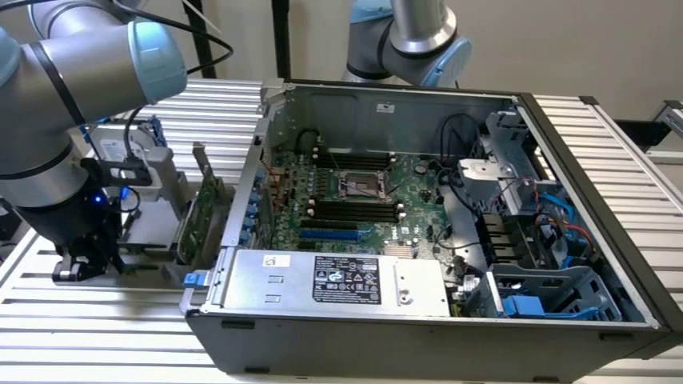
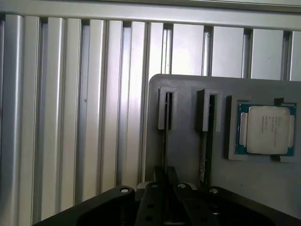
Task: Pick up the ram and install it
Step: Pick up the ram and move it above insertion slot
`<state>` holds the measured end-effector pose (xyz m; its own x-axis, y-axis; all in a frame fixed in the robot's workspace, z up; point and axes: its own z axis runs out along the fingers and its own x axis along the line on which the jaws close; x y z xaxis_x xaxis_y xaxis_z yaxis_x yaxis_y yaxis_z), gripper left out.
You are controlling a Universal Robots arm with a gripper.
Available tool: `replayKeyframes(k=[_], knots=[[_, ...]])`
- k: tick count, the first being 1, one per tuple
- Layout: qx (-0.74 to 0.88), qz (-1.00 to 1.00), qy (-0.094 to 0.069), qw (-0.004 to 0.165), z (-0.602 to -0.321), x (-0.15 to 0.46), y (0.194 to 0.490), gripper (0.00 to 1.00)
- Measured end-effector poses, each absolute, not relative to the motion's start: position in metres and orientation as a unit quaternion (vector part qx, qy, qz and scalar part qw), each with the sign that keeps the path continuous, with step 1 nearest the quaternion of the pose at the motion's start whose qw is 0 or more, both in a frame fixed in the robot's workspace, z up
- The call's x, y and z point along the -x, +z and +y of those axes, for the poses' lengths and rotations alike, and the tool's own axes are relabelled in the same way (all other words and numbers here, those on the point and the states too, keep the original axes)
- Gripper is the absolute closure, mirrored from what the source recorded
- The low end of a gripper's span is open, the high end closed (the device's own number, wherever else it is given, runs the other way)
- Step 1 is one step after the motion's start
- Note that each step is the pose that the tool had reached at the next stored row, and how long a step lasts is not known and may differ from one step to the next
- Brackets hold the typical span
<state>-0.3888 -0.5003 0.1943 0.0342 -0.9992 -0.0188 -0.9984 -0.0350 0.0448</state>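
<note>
I see the hand [image 2: 165, 176] low over the ram [image 2: 165, 143], which stands on edge in the gray holder [image 2: 186, 150], the hand is closed, and I'd want it centred and square to the stick for a straight pull.

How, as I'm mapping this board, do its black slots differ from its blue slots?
The black slots sit beside the processor socket; the blue slots lie nearer the power supply. The black slots look longer than the blue slots. Both run parallel on the motherboard.
</note>
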Motion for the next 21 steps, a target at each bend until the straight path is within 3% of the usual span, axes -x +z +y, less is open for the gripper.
replayKeyframes(k=[21], knots=[[-0.700, -0.713, -0.023, 0.009, -0.5034, 0.3894, 0.1937, 1.00]])
